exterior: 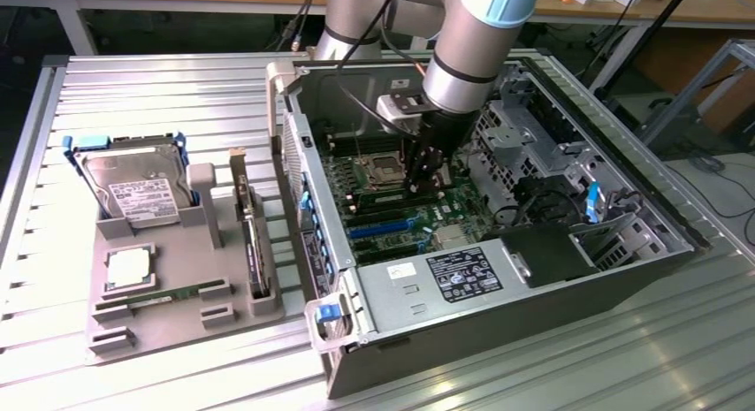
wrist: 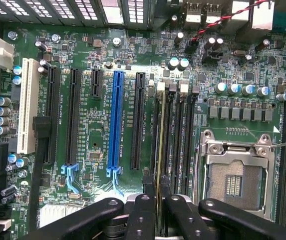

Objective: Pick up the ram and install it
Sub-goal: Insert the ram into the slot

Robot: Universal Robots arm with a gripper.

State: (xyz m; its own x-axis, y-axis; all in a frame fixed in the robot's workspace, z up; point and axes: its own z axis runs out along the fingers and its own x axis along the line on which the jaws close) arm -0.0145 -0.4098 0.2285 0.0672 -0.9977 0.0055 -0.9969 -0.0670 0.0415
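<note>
Bright, even overhead light. Table (exterior: 154, 84) slats far out from the claw (exterior: 423, 174) glare near white. Case (exterior: 413, 287) interior around the claw sits in shadow from the arm (exterior: 472, 49). Wrist cam: motherboard (wrist: 98, 130) evenly lit, white hotspots just beside the claw and well ahead of it. Ram (wrist: 158, 145) edge between the dark fingers (wrist: 143, 210) shines pale.

Ribbed metal table (exterior: 141, 84), wooden benches (exterior: 708, 13) behind
</note>
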